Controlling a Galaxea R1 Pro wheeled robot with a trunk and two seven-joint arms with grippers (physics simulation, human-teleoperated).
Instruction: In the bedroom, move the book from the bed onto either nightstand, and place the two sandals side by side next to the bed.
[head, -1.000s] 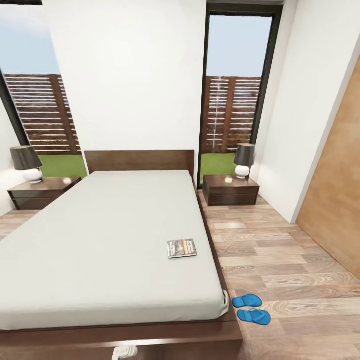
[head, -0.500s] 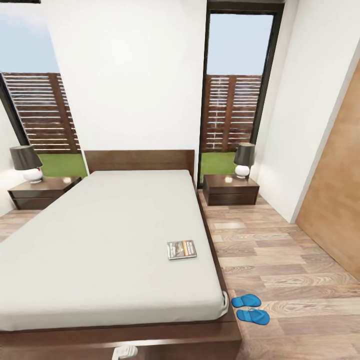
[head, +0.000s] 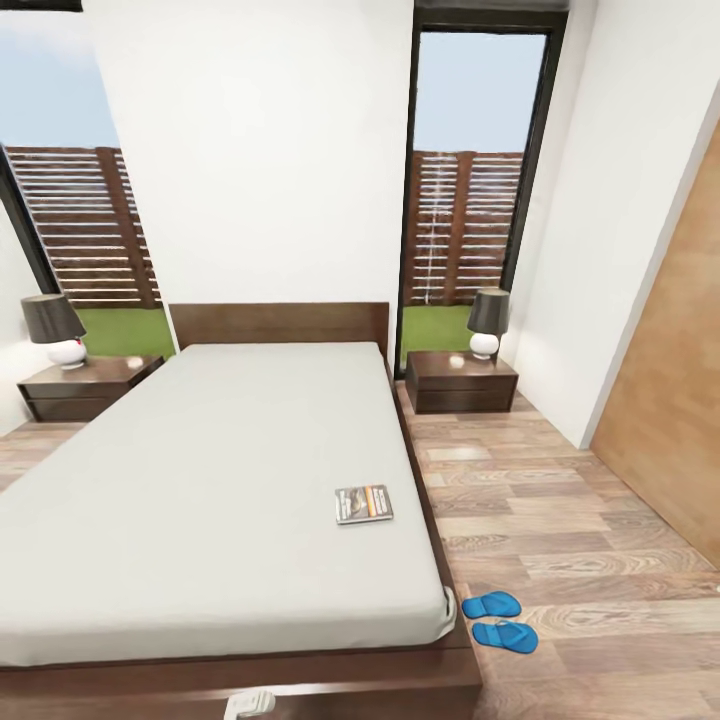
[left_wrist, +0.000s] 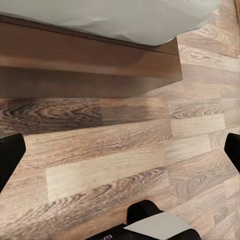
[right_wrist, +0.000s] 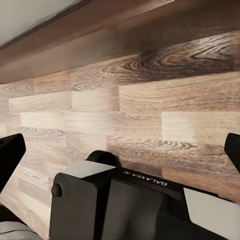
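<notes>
Wood-plank floor (head: 560, 520) flanks the bed (head: 230, 500) holding the book (head: 364, 504); both tools spread wide.

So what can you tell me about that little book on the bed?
The book is a thin paperback lying flat on the bed's white mattress, near its right edge and toward the foot. Its cover faces up: dark grey, with white lettering too small to read, an orange band and a dark picture. Nothing else touches it.
</notes>
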